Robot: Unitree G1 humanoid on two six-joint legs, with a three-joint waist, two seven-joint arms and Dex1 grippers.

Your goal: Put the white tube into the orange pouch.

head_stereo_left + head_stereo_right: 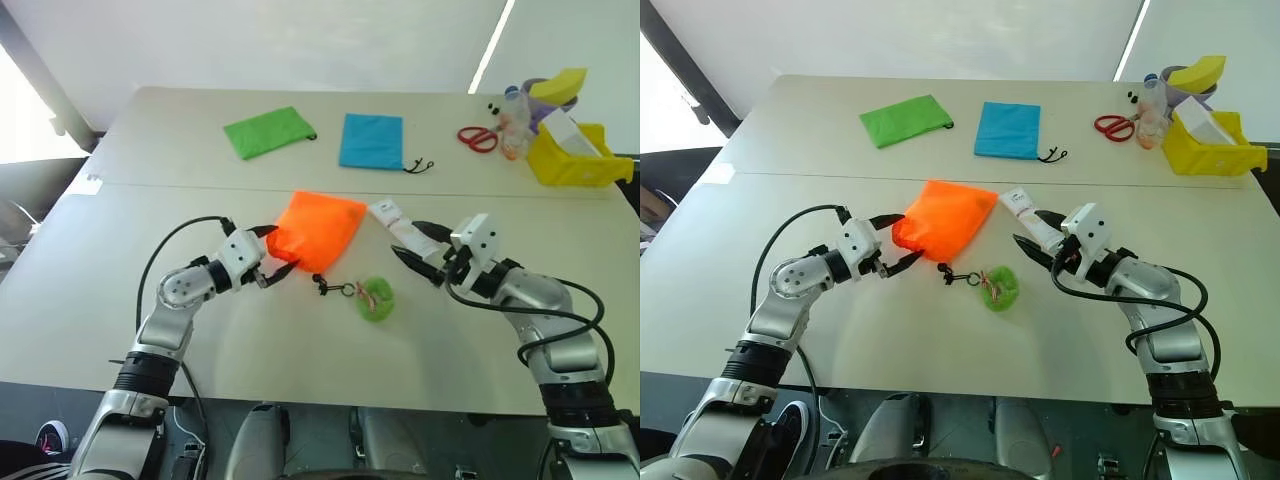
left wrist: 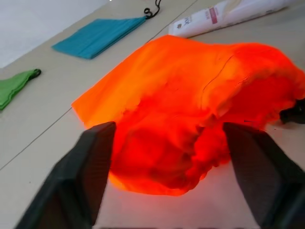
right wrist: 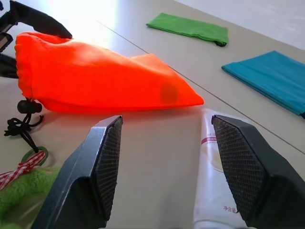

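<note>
- My left gripper (image 1: 272, 256), mid-frame, stands open astride the soft, floppy pouch (image 1: 320, 228) mouth; grip one lip only.
- My right gripper (image 1: 420, 252) gapes beside the light, slick tube (image 1: 398, 224); pinch mid-body.

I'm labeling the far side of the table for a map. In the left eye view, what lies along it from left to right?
green pouch → blue pouch → red scissors → small bottle → yellow bin
</note>
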